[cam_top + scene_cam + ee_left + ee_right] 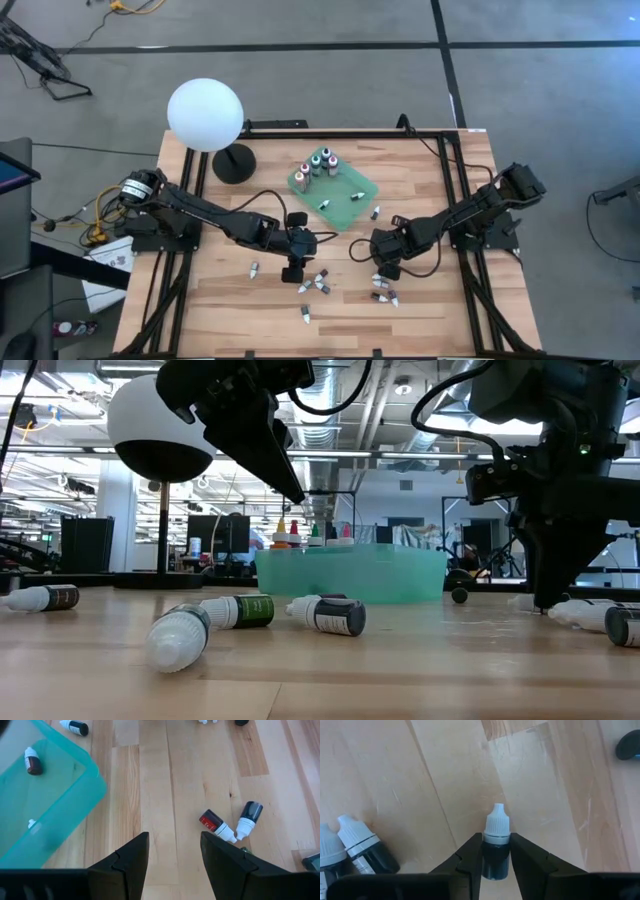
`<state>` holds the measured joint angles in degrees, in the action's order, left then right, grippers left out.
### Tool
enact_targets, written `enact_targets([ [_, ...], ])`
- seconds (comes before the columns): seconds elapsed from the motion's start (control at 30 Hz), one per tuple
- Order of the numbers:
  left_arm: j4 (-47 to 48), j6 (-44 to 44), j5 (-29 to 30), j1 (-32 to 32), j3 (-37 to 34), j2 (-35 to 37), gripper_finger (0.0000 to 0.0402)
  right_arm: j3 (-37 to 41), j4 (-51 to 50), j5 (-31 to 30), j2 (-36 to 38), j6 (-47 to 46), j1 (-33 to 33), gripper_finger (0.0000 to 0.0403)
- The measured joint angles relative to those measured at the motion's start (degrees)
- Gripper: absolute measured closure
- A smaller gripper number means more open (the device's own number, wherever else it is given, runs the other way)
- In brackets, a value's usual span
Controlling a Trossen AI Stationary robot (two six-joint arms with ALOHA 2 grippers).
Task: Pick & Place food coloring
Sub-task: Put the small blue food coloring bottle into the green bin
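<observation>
Right claw [496,854]: I see it pinching a white-capped bottle [496,840] on the surface [420,780]. Left claw [174,851]: spread, empty, near tray [45,810].

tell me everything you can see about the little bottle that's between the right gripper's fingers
The small dropper bottle has a dark body, a white ribbed cap and a pointed white nozzle. It looks like plastic, and the cap is on. It lies low over the pale wooden table, its body between the right gripper fingers, which sit against its sides, nozzle pointing away from the wrist.

Teal-green tray [352,205], white globe lamp [205,115], dark white-capped bottles [318,284], pale striped wood table [420,310].
</observation>
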<state>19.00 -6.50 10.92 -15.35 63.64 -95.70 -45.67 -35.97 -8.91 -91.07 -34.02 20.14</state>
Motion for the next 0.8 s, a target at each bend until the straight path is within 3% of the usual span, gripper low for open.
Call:
enact_targets([
  [0.53, 0.00, -0.26, 0.00, 0.00, 0.00, 0.00, 0.0229, 0.04, 2.62, 0.13, -0.02, 0.00, 0.02, 0.0311],
  [0.8, 0.00, -0.24, 0.00, 0.01, 0.00, 0.00, 0.0229, 0.02, 2.62, -0.10, -0.02, 0.02, 0.00, 0.0343],
])
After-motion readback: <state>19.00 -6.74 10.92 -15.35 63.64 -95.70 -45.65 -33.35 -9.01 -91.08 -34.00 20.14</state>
